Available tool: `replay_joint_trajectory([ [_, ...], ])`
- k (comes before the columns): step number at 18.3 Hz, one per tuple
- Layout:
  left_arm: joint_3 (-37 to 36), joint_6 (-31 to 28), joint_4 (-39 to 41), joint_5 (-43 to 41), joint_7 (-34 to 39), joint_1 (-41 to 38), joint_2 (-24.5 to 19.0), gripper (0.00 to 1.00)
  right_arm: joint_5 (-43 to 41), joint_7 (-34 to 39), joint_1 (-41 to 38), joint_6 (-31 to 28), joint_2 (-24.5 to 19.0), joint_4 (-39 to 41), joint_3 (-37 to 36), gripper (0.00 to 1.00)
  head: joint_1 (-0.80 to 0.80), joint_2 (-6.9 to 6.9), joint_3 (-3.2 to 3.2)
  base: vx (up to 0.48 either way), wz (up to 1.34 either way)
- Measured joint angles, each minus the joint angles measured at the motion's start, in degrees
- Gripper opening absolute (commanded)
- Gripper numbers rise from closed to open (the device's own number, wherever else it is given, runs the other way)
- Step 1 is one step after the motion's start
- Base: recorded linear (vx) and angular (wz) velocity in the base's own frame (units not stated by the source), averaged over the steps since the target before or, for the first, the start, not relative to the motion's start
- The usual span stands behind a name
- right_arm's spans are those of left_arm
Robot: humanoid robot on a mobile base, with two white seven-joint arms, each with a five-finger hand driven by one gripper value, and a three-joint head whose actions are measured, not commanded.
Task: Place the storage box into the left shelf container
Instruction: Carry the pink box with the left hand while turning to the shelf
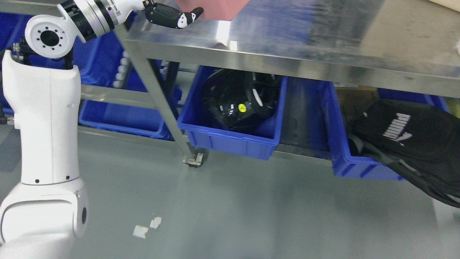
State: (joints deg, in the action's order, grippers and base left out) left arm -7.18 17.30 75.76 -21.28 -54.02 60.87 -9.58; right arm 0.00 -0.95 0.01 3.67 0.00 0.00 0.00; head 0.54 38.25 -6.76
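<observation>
A pink storage box (215, 9) stands on the steel table (323, 39) at the top edge of the head view; only its lower part shows. My left arm (50, 118) rises along the left side and bends right at the elbow. My left hand (174, 16) reaches to the box's left side and touches it, and the top edge of the picture cuts off most of the hand. Blue shelf containers (118, 120) sit at the left, beyond the table leg. My right arm is out of view.
Under the table a blue bin (230, 138) holds a black helmet (239, 99). Another blue bin (345, 162) at the right holds a black bag (413, 144). The table leg ends in a caster (194, 159). White scraps (147, 226) lie on the grey floor.
</observation>
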Motion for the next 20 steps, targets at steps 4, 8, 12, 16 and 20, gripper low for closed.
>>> replay_joint_trajectory([
  [4,-0.3,0.1,3.0,0.0,-0.1,-3.1,1.7,0.01,0.0,-0.2,0.0,0.0,0.0,0.0,0.0,1.00,0.00,0.01,0.00,-0.103,1.18],
  [8,-1.1,0.3,5.5,0.0,-0.2,-6.1,4.1,0.01,0.0,0.1,0.0,0.0,0.0,0.0,0.0,1.00,0.00,0.03,0.00,-0.056,1.49],
  [12,-1.8,0.3,7.3,0.0,-0.2,-8.2,5.8,0.01,0.0,0.2,0.0,0.0,0.0,0.0,0.0,1.00,0.00,0.04,0.00,0.028,1.54],
  [16,-2.3,0.7,8.9,0.0,-0.2,-10.7,7.1,0.01,0.0,0.2,0.0,0.0,0.0,0.0,0.0,1.00,0.00,0.04,0.00,0.196,1.15],
  [20,-2.6,1.6,9.9,0.0,-0.1,-12.5,7.9,0.02,0.0,0.3,0.0,0.0,0.0,0.0,0.0,1.00,0.00,0.04,0.00,0.429,0.78],
])
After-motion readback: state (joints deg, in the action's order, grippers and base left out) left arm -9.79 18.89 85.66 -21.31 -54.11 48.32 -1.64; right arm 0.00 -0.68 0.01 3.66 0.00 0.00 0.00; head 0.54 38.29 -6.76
